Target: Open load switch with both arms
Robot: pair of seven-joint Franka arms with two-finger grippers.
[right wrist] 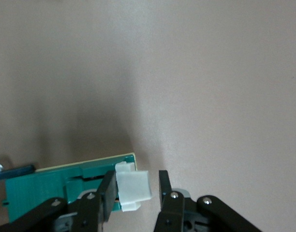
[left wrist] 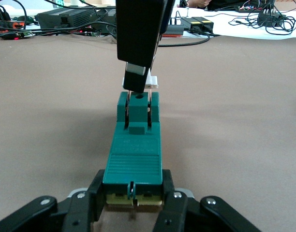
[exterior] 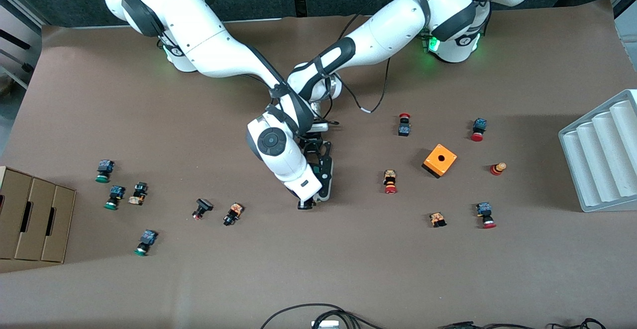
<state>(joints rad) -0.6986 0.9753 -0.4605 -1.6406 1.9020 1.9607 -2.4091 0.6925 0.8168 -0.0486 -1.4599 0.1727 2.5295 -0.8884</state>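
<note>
Left wrist view: left pincer (left wrist: 133,200) clamped on load switch (left wrist: 134,154), right pincer (right wrist: 136,193) apart around white slider (right wrist: 132,187), unopened.

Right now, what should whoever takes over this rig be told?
Left gripper: shut on the load switch, pinning one end of it to the table mid-table.
Right gripper: jaws around the white sliding piece at the switch's other end; one finger touches it, a gap shows at the other.
Done: switch braced, both arms in place.
Left: finish the pinch, pull the white piece out.
</note>
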